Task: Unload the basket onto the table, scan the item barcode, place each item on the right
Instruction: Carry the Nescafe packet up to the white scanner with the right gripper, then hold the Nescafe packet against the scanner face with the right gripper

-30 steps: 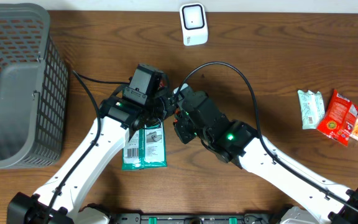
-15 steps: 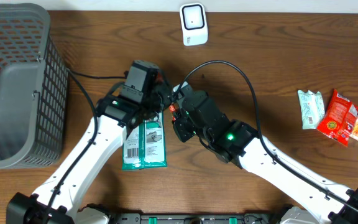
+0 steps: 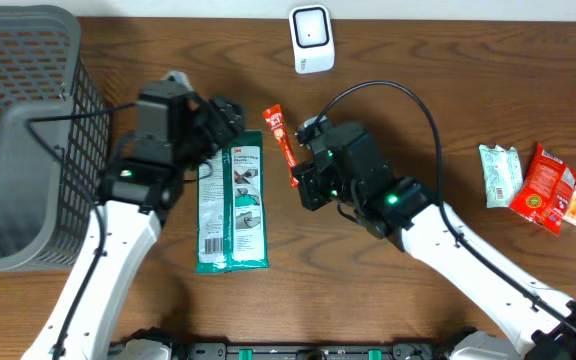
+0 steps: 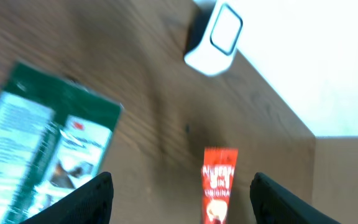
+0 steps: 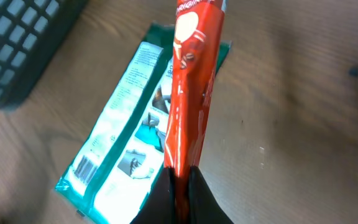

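A slim red stick sachet [image 3: 282, 143] hangs well above the table, and my right gripper [image 3: 297, 180] is shut on its lower end. In the right wrist view the red sachet [image 5: 194, 81] rises from between the closed fingers [image 5: 197, 193]. My left gripper [image 3: 226, 118] stands open and empty to the left of it. Its two dark fingertips [image 4: 95, 198] sit wide apart, with the red sachet [image 4: 220, 185] ahead between them, untouched. The white scanner [image 3: 311, 39] stands at the back edge, and the left wrist view shows the scanner [image 4: 219, 37] beyond the sachet.
A green and white flat package [image 3: 232, 205] lies on the table below the left gripper. A grey mesh basket [image 3: 28, 140] fills the left side. Several snack packets [image 3: 538, 185] lie at the far right.
My left gripper has opened, let go of the red sachet and drawn back to the left. The right gripper keeps the sachet and has shifted to the right.
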Tool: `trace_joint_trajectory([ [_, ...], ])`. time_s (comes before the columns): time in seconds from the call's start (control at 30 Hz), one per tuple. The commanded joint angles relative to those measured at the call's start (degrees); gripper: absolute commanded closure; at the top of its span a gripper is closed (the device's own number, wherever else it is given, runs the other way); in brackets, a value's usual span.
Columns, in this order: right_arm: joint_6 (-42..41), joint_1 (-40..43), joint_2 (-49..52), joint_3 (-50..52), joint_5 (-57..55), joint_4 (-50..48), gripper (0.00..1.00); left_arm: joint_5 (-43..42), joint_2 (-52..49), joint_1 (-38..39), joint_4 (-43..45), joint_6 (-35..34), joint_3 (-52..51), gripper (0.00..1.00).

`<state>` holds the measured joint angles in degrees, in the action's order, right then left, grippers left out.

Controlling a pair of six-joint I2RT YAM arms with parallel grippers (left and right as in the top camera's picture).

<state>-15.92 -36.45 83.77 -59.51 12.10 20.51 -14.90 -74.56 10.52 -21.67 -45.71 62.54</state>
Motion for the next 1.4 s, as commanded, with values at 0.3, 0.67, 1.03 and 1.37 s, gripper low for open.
trace_joint_trajectory([
  [0.3, -1.2, 13.8, 2.0, -22.8, 18.4, 11.2, 0.99, 3.0, 0.5, -12.2, -4.0, 9.5, 1.4, 0.17],
  [0.67, -3.6, 19.0, 21.5, -38.0, 28.5, 4.4, 0.99, 3.0, 0.5, -12.2, -5.5, 9.5, 1.4, 0.16],
  [1.03, -9.4, 20.5, 35.7, -38.4, 20.9, -14.2, 0.99, 3.0, 0.5, -12.2, -5.5, 9.5, 1.4, 0.16],
  [1.37, -17.2, 20.7, 46.7, -38.4, 19.2, -26.6, 0.99, 3.0, 0.5, -12.2, -5.5, 9.5, 1.4, 0.15],
])
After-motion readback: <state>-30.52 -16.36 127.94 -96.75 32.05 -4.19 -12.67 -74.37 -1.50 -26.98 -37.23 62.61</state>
